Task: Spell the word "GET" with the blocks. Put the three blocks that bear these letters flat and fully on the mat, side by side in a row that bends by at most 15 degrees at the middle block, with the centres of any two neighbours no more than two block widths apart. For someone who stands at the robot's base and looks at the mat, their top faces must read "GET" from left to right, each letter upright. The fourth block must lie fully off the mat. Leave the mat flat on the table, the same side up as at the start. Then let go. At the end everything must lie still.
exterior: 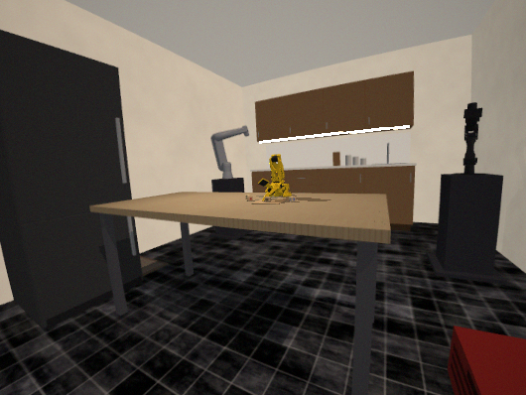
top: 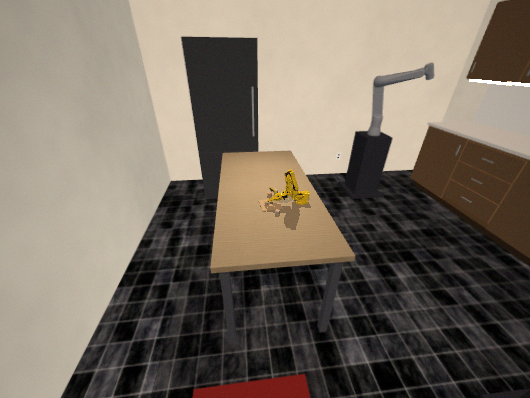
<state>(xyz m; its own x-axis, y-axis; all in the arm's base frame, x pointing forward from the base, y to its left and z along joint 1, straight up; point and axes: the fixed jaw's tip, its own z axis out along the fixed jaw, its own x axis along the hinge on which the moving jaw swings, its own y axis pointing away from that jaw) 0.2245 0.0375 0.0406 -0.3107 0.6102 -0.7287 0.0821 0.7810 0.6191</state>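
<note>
My yellow arm [top: 291, 189] stands on the middle of the wooden table [top: 281, 210] and bends low toward the left. The gripper [top: 273, 194] is down close over the small tan mat [top: 268, 206], with its jaw partly open and nothing clearly held. Small blocks [top: 271, 190] lie by the fingers, too small for their letters or number to show. In the exterior view the arm [exterior: 276, 180] folds down to the gripper [exterior: 266, 197] just above the mat [exterior: 271, 202], with tiny blocks [exterior: 250, 198] beside it.
A dark fridge [top: 222, 115] stands behind the table's far end. A grey robot arm on a black pedestal [top: 369, 162] is to the right, kitchen cabinets [top: 475, 185] beyond it. A red box [top: 252, 386] lies on the floor in front.
</note>
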